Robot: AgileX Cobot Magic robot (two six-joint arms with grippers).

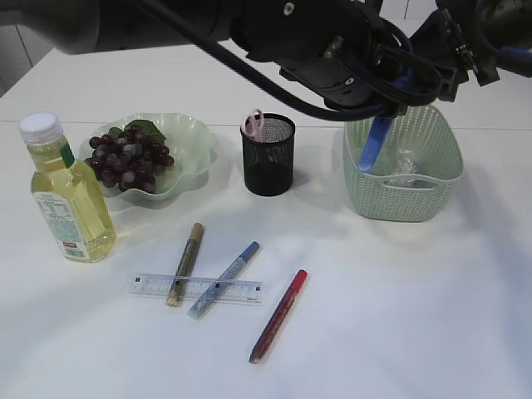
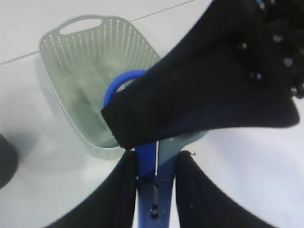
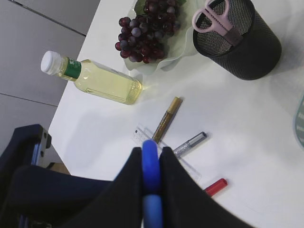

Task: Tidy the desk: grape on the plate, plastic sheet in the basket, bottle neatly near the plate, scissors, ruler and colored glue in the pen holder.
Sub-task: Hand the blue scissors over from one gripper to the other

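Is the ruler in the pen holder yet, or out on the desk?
Out. The ruler lies flat on the desk, on top of two glue pens, in front of the pen holder.

The clear plastic sheet (image 1: 405, 163) inside the pale green woven basket (image 1: 407, 195) is a blur (outline unreadable); the transparent ruler (image 3: 164, 152) lies on the desk

The robot's two arms (image 1: 274, 33) are clad in glossy black casings with rounded joints. Thick black cables (image 1: 249, 71) loop along them, and small silver screws (image 2: 285, 61) dot one housing. Both grippers hold a blue glue pen between black, cloth-like fingers (image 3: 118, 194).
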